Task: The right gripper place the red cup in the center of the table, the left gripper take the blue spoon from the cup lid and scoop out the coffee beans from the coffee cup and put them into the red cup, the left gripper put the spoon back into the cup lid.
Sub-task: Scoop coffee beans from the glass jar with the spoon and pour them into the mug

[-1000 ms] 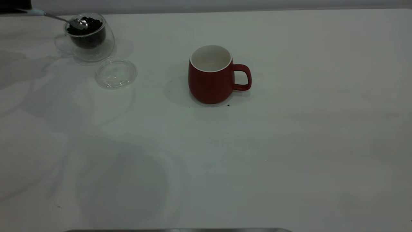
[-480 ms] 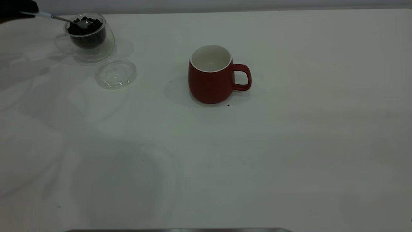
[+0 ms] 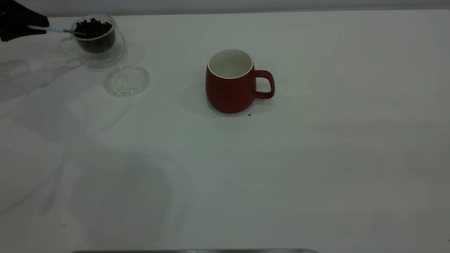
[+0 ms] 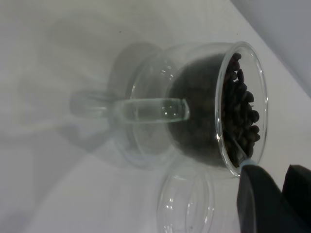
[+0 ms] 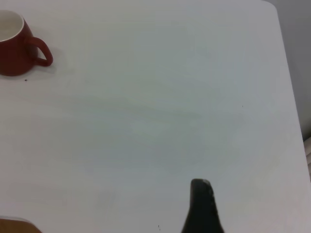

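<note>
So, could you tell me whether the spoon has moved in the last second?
Yes. The spoon has tipped down: its bowl, earlier showing above the coffee beans, is now buried in them inside the unmoved glass cup, held by the left gripper.

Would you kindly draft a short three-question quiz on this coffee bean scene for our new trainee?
1. True or false: the red cup already holds beans.
2. Where is the blue spoon? A) on the cup lid; B) held by the left gripper, its bowl dipped into the coffee beans in the coffee cup; C) inside the red cup.
3. Fill in: the red cup's handle points towards the ___ arm's side.

Key: 1 false, its white inside is bare. 2 B. 3 right.
</note>
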Controlling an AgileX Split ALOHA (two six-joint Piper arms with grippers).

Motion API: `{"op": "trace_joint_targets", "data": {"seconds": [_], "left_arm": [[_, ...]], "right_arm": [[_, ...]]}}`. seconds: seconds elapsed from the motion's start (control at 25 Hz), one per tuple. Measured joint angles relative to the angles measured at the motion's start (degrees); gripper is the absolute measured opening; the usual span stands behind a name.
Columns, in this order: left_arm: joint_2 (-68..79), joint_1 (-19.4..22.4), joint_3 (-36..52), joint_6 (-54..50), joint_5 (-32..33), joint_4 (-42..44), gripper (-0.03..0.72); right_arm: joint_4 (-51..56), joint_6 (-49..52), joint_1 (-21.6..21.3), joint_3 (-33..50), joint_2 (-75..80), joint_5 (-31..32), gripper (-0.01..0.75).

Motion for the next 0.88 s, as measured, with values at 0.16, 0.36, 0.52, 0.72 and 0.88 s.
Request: {"op": "trace_joint_targets", "data": {"seconds": [0.16, 0.36, 0.52, 0.72, 0.88], "left_arm": [[0.0, 0.9, 0.0, -1.8, 0.3, 0.0, 0.122], [0.0, 2.3, 0.0, -3.2, 1.4, 0.0, 0.122], [0.0, 2.7, 0.0, -3.3, 3.1, -0.1, 0.122], [0.0, 2.7, 0.0, -3.3, 5.3, -0.4, 0.122], [0.0, 2.7, 0.0, -3.7, 5.7, -0.5, 0.122]], "right_arm": [[0.0, 0.0, 0.0, 0.0, 0.0, 0.0, 0.59], [0.0, 0.0, 0.0, 0.0, 0.0, 0.0, 0.59], [0.0, 0.0, 0.0, 0.0, 0.0, 0.0, 0.59], [0.0, 0.0, 0.0, 0.0, 0.0, 0.0, 0.59], [0.0, 0.0, 0.0, 0.0, 0.0, 0.0, 0.59]]}}
